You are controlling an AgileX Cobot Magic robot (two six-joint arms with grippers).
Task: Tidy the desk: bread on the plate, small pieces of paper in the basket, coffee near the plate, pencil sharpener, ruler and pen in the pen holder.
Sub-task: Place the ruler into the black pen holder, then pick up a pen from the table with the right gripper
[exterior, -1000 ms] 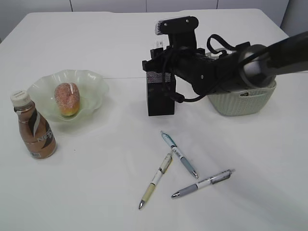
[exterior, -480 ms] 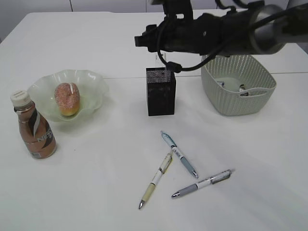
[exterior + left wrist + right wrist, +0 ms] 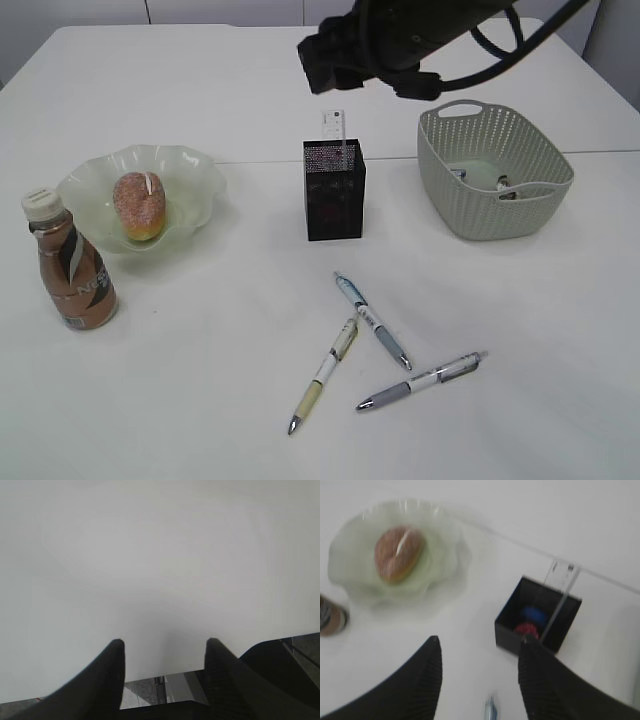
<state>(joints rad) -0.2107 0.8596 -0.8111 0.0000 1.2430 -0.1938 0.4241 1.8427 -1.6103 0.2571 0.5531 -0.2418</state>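
Ruler (image 3: 335, 135) stands in holder (image 3: 334, 190); right claw (image 3: 479, 672) (spread, empty) has risen clear.

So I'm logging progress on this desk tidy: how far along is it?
Mostly done. The reddish bread sits on the pale green wavy plate, the brown coffee bottle stands beside it, and the clear ruler stands in the black mesh pen holder. Small items lie in the grey-green basket. Nothing is in hand: the right claw is open. Three pens remain on the table.
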